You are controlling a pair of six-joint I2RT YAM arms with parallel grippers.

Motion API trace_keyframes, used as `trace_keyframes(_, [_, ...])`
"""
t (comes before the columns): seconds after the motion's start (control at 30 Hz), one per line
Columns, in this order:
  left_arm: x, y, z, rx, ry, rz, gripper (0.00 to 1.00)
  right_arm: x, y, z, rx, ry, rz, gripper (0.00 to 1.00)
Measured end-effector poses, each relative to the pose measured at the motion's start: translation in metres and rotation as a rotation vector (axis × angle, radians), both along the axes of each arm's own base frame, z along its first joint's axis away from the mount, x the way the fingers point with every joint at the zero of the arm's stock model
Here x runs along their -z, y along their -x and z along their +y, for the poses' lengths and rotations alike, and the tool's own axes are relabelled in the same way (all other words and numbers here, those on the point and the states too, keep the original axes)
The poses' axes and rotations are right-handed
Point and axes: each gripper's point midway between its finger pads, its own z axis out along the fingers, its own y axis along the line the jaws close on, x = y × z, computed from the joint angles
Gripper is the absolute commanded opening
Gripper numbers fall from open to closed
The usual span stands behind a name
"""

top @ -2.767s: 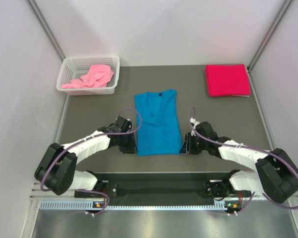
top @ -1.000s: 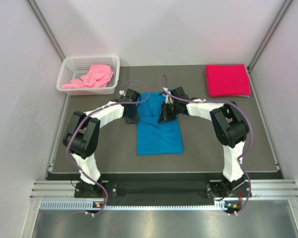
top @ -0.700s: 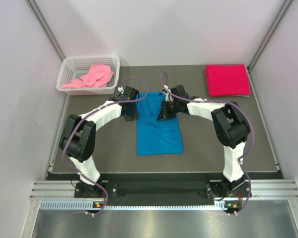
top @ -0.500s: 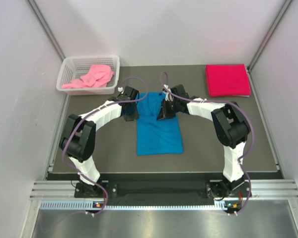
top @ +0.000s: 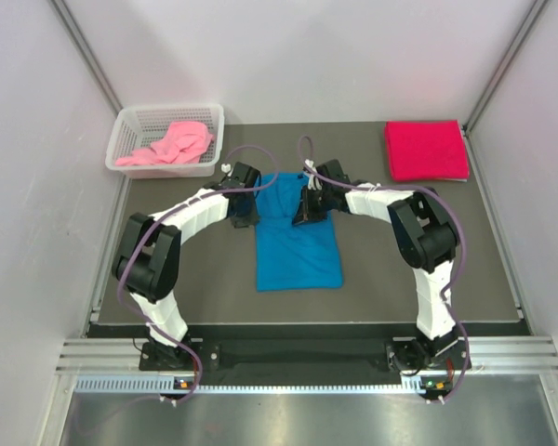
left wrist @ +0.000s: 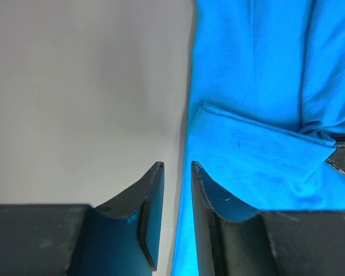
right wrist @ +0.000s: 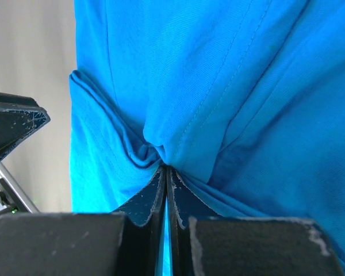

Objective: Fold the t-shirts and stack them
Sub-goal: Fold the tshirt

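From above you cannot judge the fingers. The wrist views show your right gripper [right wrist: 165, 171] pinching the blue t-shirt [top: 298, 251], and the left gripper [left wrist: 177, 168] slightly parted at its edge.

Honestly, nothing to read here. No text, labels, logos or numbers are legible in any of the three views.
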Motion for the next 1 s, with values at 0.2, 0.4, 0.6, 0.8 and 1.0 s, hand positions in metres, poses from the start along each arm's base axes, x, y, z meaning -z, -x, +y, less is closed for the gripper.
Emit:
trace_keyframes(0.2, [-0.004,0.003,0.001,0.020,-0.008,-0.001,0.32,-0.002,-0.002,-0.001,0.006,0.012,0.000,0.00])
trace_keyframes(0.4, [-0.036,0.005,0.001,0.036,0.019,-0.061,0.33,-0.011,-0.005,-0.004,0.017,0.034,-0.004,0.00])
trace_keyframes(0.6, [-0.054,0.008,-0.004,0.060,0.061,-0.094,0.33,-0.040,-0.005,-0.006,0.024,0.016,-0.047,0.00])
trace_keyframes(0.8, [-0.047,0.016,-0.003,0.068,0.063,-0.063,0.33,-0.063,-0.001,-0.003,0.027,-0.029,-0.076,0.00])
trace_keyframes(1.0, [-0.047,0.016,-0.004,0.072,0.069,-0.060,0.33,-0.064,0.005,0.005,0.001,-0.067,-0.061,0.00])
